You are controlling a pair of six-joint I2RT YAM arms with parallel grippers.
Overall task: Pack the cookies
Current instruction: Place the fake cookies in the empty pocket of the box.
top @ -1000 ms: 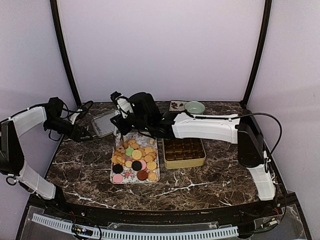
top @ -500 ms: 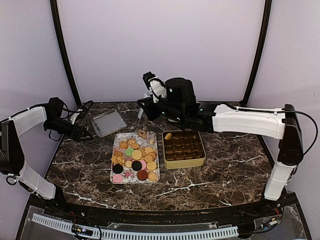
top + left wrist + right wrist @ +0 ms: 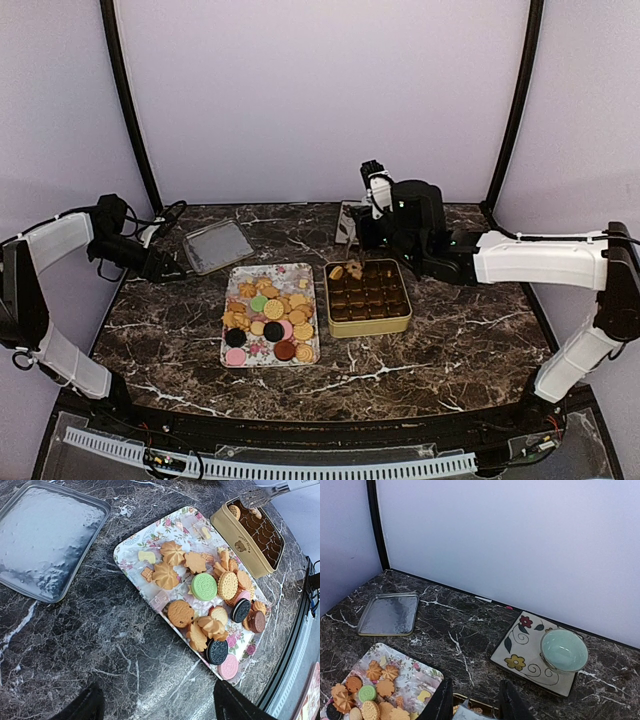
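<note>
Most of the cookies [image 3: 200,585] crowd the flowery tray [image 3: 131,541] just ahead of the left pincer [image 3: 157,707]. Another 2 show in the gold tin [image 3: 239,544], beneath the right pincer [image 3: 474,695]. That pincer is clamped on metal tongs [image 3: 257,497], whose tips hang over the tin's far-left compartments, apparently to set a biscuit in place. The left pincer hovers wide open and empty above the desk [image 3: 100,630], off to the side, likely to leave its partner a clear route.
</note>
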